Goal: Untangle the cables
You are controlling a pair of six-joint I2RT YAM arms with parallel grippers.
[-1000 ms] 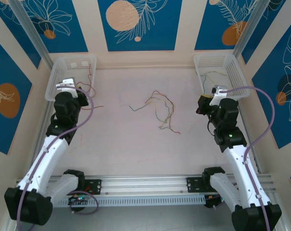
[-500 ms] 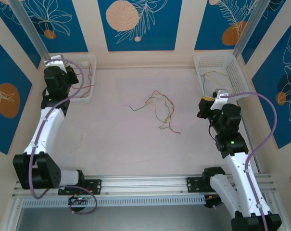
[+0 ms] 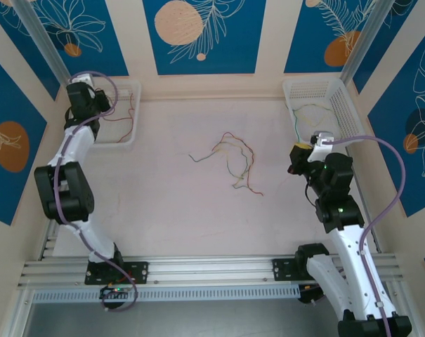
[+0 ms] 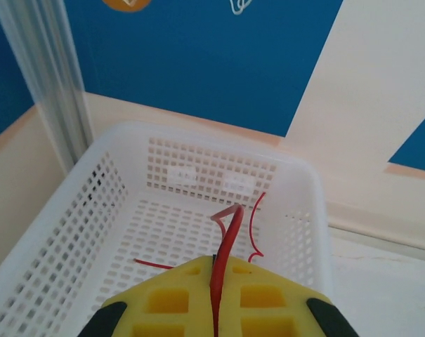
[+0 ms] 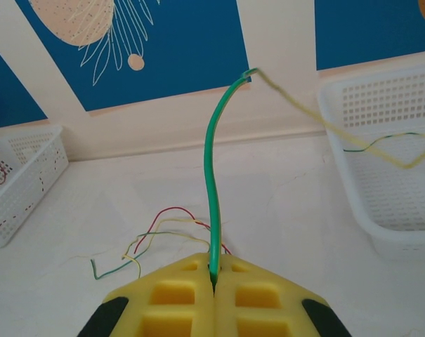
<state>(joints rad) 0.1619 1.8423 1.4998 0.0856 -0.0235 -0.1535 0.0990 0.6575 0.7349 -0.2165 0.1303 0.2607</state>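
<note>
**Two wires pinched, a tangle in the middle**

We see the left gripper [image 4: 213, 275] up over the left white basket [image 4: 64, 232]. Its yellow fingers are squeezed together on a red wire [image 4: 227, 228], which sticks up from between them. More red wire lies down in that basket.

The right gripper [image 5: 213, 272] has its fingers squeezed tight on a green wire [image 5: 211, 175]. That wire stands up tall. At its top a pale yellow wire [image 5: 324, 125] runs off into the right white basket [image 5: 388, 98].

The rest of the cables [image 3: 232, 160] lie in a wavy tangle on the middle of the table [image 3: 170, 210], well apart from both baskets.
</note>
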